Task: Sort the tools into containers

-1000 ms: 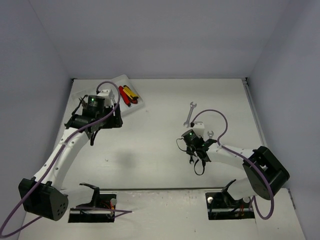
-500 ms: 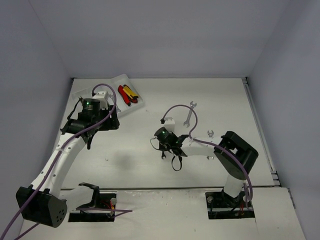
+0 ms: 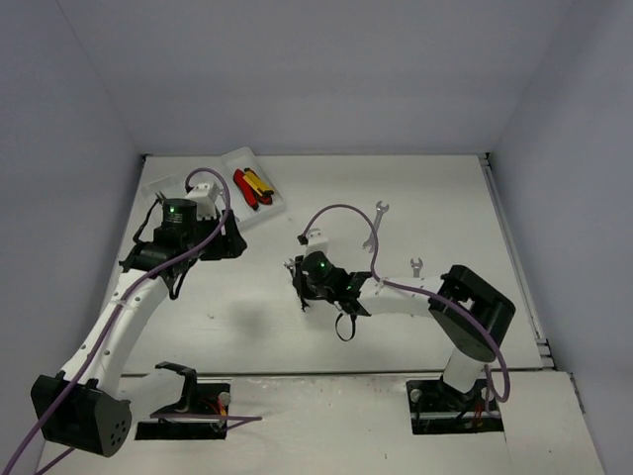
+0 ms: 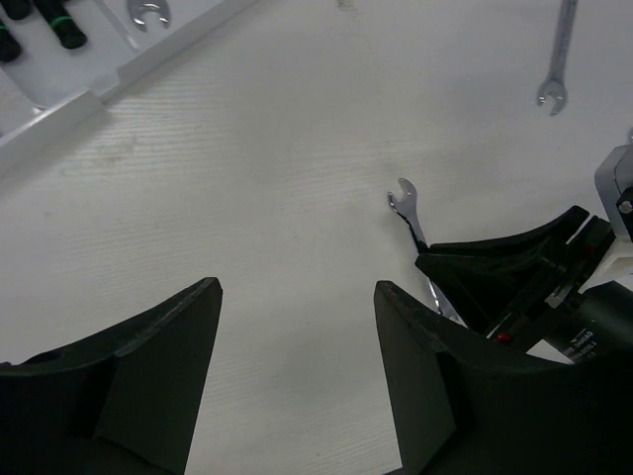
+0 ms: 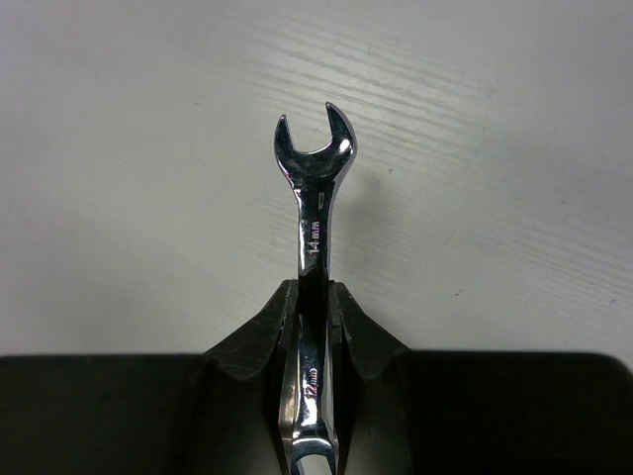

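Note:
My right gripper (image 3: 301, 285) (image 5: 313, 297) is shut on a silver wrench (image 5: 315, 193) by its shank, open end pointing ahead, over the middle of the table. The same wrench (image 4: 408, 210) and the right gripper (image 4: 499, 282) show in the left wrist view. My left gripper (image 3: 229, 243) (image 4: 297, 292) is open and empty, just in front of the white tray (image 3: 278, 205) at the far left. The tray holds red and yellow utility knives (image 3: 252, 187); the left wrist view shows its rim (image 4: 59, 111), green-black screwdrivers (image 4: 61, 30) and a wrench (image 4: 148, 12) in it.
Two more silver wrenches lie on the table right of centre, a long one (image 3: 374, 226) (image 4: 556, 57) and a short one (image 3: 416, 265). The right arm's purple cable loops above the long wrench. Grey walls close in the table on three sides.
My right arm has swung left across the table with the wrench in its jaws, away from the two loose wrenches. My left gripper has shifted slightly near the tray.

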Available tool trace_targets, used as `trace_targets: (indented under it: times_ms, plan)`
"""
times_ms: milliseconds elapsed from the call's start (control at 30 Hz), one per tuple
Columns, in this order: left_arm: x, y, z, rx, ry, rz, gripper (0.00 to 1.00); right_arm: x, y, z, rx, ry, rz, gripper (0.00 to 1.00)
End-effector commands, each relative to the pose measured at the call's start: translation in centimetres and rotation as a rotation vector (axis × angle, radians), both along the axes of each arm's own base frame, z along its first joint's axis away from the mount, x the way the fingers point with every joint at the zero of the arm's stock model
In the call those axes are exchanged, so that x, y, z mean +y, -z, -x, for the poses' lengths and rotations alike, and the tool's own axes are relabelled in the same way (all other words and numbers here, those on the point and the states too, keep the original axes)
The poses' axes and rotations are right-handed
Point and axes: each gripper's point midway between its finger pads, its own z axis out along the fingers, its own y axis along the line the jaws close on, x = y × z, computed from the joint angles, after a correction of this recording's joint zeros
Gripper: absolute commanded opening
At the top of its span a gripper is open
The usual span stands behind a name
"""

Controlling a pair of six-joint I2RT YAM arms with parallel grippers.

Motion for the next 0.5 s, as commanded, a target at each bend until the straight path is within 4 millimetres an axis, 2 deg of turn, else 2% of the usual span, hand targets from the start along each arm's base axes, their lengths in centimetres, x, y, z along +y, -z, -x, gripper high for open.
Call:
trace_targets:
  times_ms: [0,67,200,333,467]
  plan:
    - [-4.2,-2.6,-1.0,-0.060,0.093,0.248,0.60,2.6,-8.8,-0.7,-0.221,-0.115,-0.204,0.00]
    - [-5.7,-3.0,-1.3,-0.069,0.111,0.326,0.60,2.8,-10.3,-0.4,-0.256,-0.139,-0.239,0.00]
    - [-8.0,-2.8,-1.1,-0.075,0.155,0.378,0.60,3.1,-12.3,0.3,-0.299,-0.182,-0.292,0.00]
    - [-9.4,-3.1,-1.0,-0.092,0.173,0.392,0.60,3.2,-13.8,0.5,-0.326,-0.195,-0.325,0.00]
    - [-10.1,-2.6,-1.3,-0.074,0.164,0.382,0.60,3.3,-15.1,0.7,-0.344,-0.204,-0.354,0.00]
